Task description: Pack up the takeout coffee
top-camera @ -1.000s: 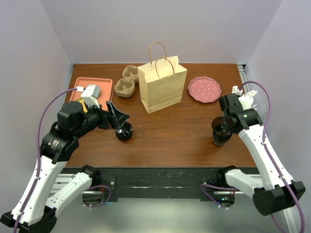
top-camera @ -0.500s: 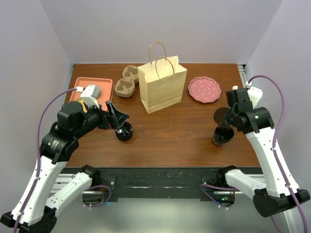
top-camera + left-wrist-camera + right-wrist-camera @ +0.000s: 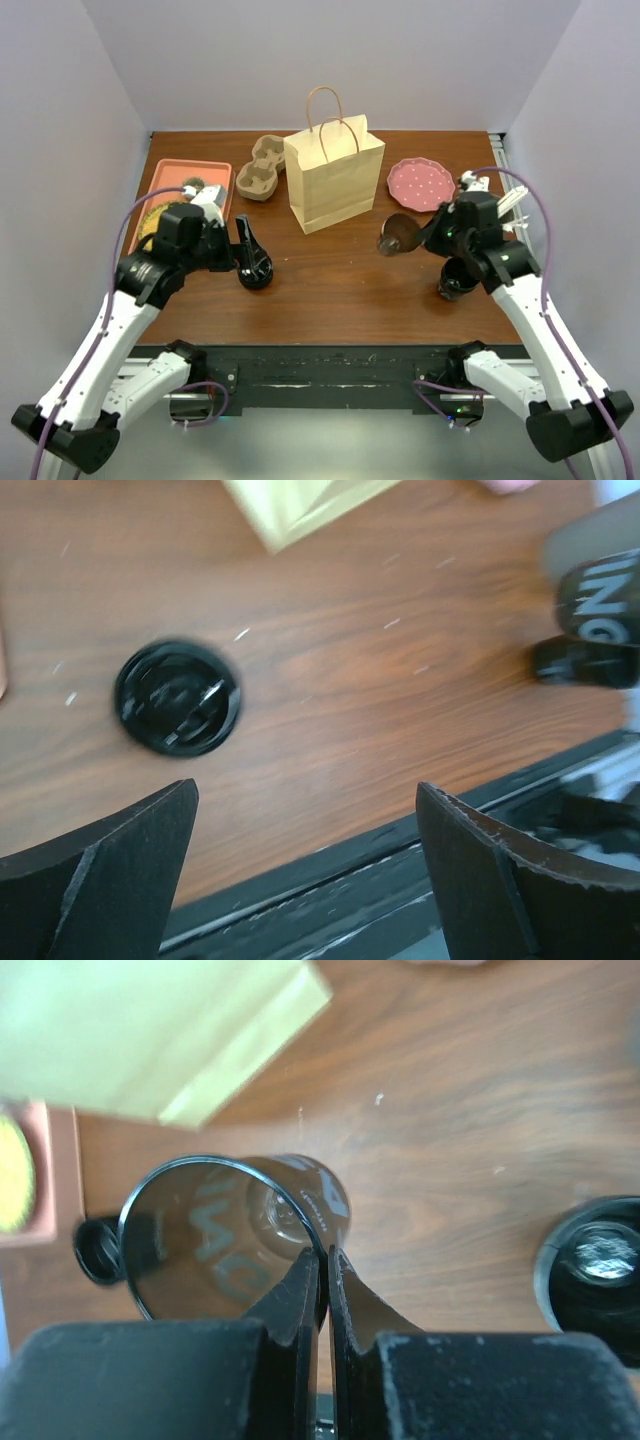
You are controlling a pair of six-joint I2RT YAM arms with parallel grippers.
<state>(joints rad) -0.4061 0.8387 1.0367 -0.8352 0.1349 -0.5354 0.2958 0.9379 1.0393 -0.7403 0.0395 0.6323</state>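
Top external: right gripper (image 3: 424, 238) is clamped on the rim of a black lidless cup (image 3: 397, 237). That cup is in the air over the tabletop (image 3: 340, 285), tipped on its side, between the paper bag (image 3: 333, 175) and the right arm

Right wrist agrees: fingers pinched together with the cup wall between them, mouth facing the camera, pale lettering on the cup's side

Second black cup (image 3: 455, 283), no lid on, stands on the tabletop front right, partly under the right arm, not held

Black lids lie front left, just beside the left gripper (image 3: 248, 248)

Left wrist (blurred): left gripper fingers are spread wide with nothing between them. The lids are ahead of them, off toward the left finger, and apart from both

Both cups and the lids are outside the bag

Bag is upright at centre back, handles up. Tan pulp carrier (image 3: 262, 167) is just left of it, pink dotted plate (image 3: 421, 184) to its right. Orange tray (image 3: 218, 175) is back left, partly hidden by the left arm
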